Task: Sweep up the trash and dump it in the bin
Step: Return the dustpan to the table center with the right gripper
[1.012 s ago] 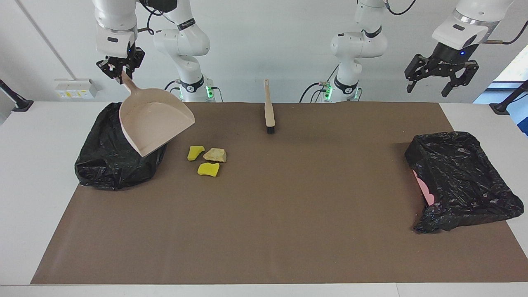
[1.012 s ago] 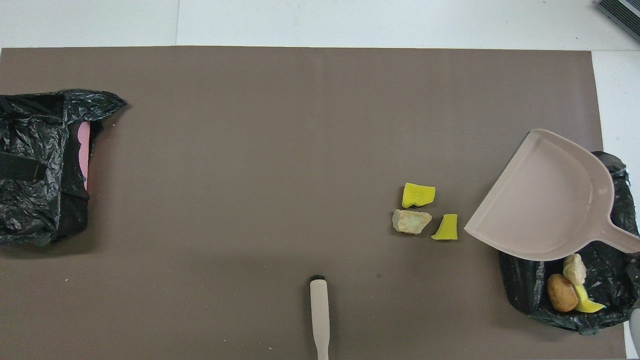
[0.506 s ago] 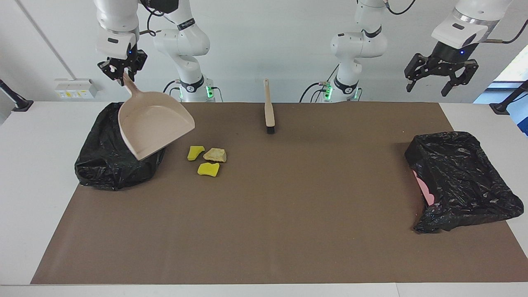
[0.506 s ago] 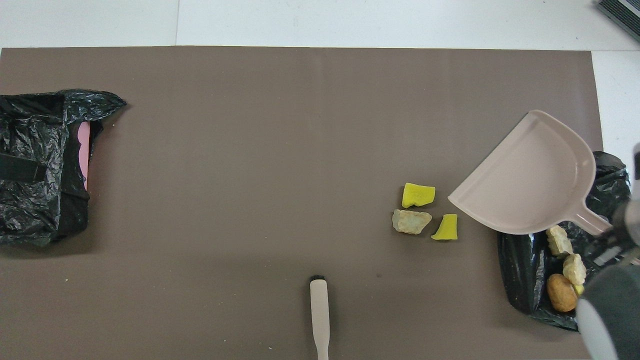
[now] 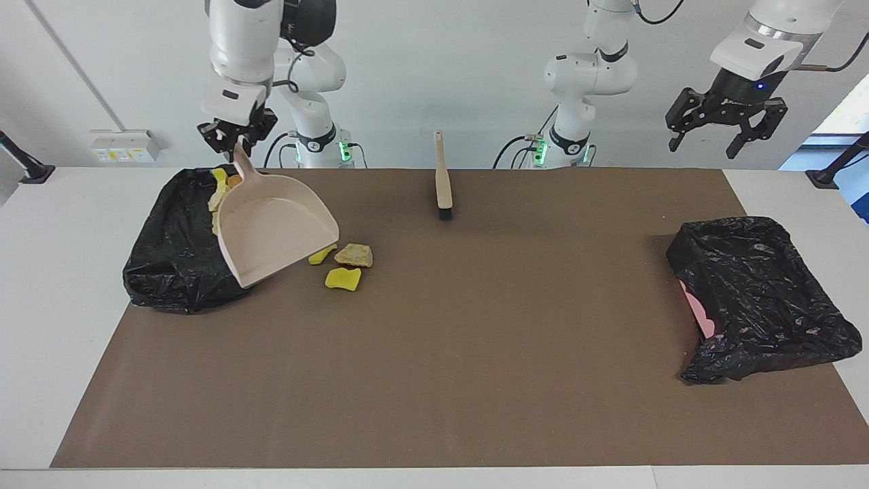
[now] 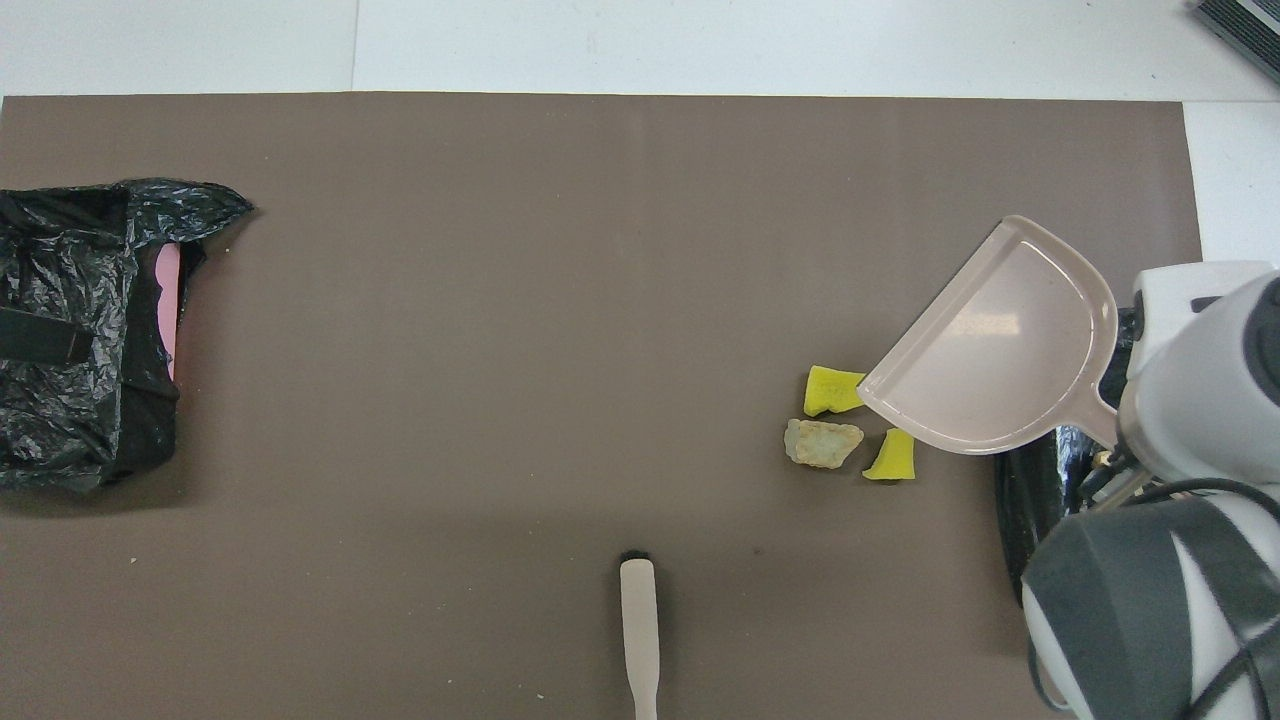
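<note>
Over the black bin bag (image 5: 173,261) at the right arm's end, I've got the right gripper (image 5: 234,139) clamped on the pink dustpan's (image 5: 275,227) handle, pan tilted in the air, lip toward the loose trash. Three chunks lie on the brown mat (image 5: 475,353) just off that lip: a yellow chunk (image 5: 323,255) partly hidden under the edge, a tan chunk (image 5: 354,255) and another yellow piece (image 5: 343,278) beside it. More scraps (image 5: 218,189) sit in the bag by the pan's back rim. My left gripper (image 5: 726,132) waits, jaws wide. Brush (image 5: 442,178) lies well apart.
</note>
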`<state>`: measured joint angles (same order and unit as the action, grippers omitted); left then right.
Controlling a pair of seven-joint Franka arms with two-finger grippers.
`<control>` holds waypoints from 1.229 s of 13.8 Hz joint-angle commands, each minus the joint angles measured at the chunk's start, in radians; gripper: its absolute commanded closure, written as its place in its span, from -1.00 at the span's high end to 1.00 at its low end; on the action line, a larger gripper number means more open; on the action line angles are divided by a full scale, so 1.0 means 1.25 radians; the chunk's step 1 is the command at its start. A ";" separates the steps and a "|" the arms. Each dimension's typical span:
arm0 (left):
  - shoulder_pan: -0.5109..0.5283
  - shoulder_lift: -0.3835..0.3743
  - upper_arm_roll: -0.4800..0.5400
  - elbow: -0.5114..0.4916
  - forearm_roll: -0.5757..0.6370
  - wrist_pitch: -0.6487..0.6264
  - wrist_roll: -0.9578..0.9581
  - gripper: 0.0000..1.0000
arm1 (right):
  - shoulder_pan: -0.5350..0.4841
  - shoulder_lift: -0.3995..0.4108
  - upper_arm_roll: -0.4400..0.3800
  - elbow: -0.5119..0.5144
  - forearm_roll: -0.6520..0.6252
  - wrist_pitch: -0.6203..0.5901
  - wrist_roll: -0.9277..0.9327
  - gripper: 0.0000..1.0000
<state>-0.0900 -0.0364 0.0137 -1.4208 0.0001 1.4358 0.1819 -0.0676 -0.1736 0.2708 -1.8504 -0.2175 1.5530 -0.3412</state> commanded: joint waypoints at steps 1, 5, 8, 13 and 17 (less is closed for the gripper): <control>0.013 -0.010 -0.009 -0.006 -0.005 -0.012 0.009 1.00 | 0.051 0.053 0.009 0.006 0.087 0.031 0.224 -1.00; 0.013 -0.010 -0.009 -0.006 -0.005 -0.012 0.009 1.00 | 0.173 0.196 0.009 0.047 0.187 0.168 0.541 -1.00; 0.013 -0.010 -0.009 -0.006 -0.005 -0.012 0.009 1.00 | 0.240 0.356 0.009 0.194 0.191 0.234 0.682 -1.00; 0.013 -0.010 -0.009 -0.006 -0.005 -0.012 0.009 1.00 | 0.336 0.584 0.009 0.387 0.111 0.344 0.814 -1.00; 0.013 -0.010 -0.007 -0.006 -0.005 -0.012 0.009 1.00 | 0.354 0.615 0.009 0.377 0.108 0.408 0.818 -0.64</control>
<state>-0.0896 -0.0364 0.0137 -1.4208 0.0001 1.4354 0.1819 0.3833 0.5822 0.2808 -1.4132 -0.0651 2.0583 0.6605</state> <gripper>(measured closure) 0.000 0.674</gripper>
